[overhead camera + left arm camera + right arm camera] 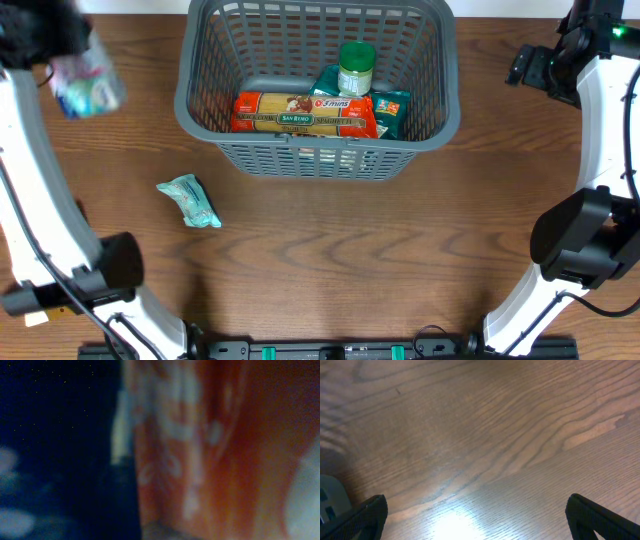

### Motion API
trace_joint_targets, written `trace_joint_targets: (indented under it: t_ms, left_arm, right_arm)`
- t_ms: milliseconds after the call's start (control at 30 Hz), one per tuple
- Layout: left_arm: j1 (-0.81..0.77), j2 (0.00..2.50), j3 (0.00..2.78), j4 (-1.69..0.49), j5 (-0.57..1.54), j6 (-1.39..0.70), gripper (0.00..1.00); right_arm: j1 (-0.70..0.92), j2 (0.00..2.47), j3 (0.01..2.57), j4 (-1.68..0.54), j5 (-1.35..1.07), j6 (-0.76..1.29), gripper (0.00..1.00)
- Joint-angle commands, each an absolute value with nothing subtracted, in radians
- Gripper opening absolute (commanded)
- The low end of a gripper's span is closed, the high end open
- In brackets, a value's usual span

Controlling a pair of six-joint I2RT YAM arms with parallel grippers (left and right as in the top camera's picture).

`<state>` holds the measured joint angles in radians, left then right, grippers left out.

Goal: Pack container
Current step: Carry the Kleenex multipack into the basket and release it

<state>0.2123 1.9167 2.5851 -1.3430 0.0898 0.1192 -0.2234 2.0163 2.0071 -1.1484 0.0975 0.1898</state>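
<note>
The dark grey slotted basket [318, 150] stands at the back middle of the table. It holds a long orange pasta pack [300, 113], a green-lidded jar [356, 68] and teal packets [392, 110]. My left gripper [45, 35] is raised at the far left and is shut on a colourful packet [85, 82], blurred in the overhead view. That packet fills the left wrist view as an orange and dark blue blur [200, 450]. My right gripper [535, 65] is open and empty over bare wood [475, 515], right of the basket.
A teal packet [190, 200] lies on the wooden table in front of the basket's left corner. A corner of the basket [327, 497] shows at the lower left of the right wrist view. Arm bases stand at the front left and right.
</note>
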Motion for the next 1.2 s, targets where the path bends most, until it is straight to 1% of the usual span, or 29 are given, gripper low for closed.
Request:
trace_joint_targets:
  t_ms: [0,100,200,300,400,600,1000,1033,1133,1167]
  left_arm:
    - [0.044,1.937,2.664,-1.319,0.097,0.323,0.05]
    - [-0.117,1.944,2.666,-1.251,0.070,0.555,0.06]
    - [-0.236,1.961,2.654,-1.182,0.068,0.723,0.06]
    - [-0.321,1.988,2.644,-1.138,0.072,0.883,0.06]
    - [-0.364,2.034,2.642,-1.130,0.072,0.992,0.06]
    - [-0.384,2.172,2.642,-1.144,0.072,0.994,0.06]
    - [-0.376,2.436,2.632,-1.253,0.071,0.984,0.06]
    - [-0.376,2.446,2.627,-1.256,0.071,0.982,0.09]
    - [-0.375,2.460,2.605,-1.258,0.071,0.971,0.28]
    - [-0.375,2.460,2.600,-1.261,0.071,0.971,0.30]
  right_arm:
    - [-0.208,2.021,2.005,-1.152,0.096,0.167,0.99]
    - [-0.204,2.021,2.005,-1.152,0.096,0.162,0.99]
    - [-0.202,2.021,2.005,-1.156,0.088,0.155,0.99]
    - [-0.202,2.021,2.005,-1.160,0.081,0.145,0.99]
    - [-0.202,2.021,2.005,-1.162,0.070,0.140,0.99]
    - [-0.202,2.021,2.005,-1.164,0.070,0.132,0.99]
    - [-0.205,2.021,2.005,-1.162,0.071,0.114,0.99]
    - [-0.205,2.021,2.005,-1.163,0.071,0.114,0.99]
    - [-0.205,2.021,2.005,-1.164,0.071,0.107,0.99]
    - [-0.205,2.021,2.005,-1.164,0.071,0.107,0.99]
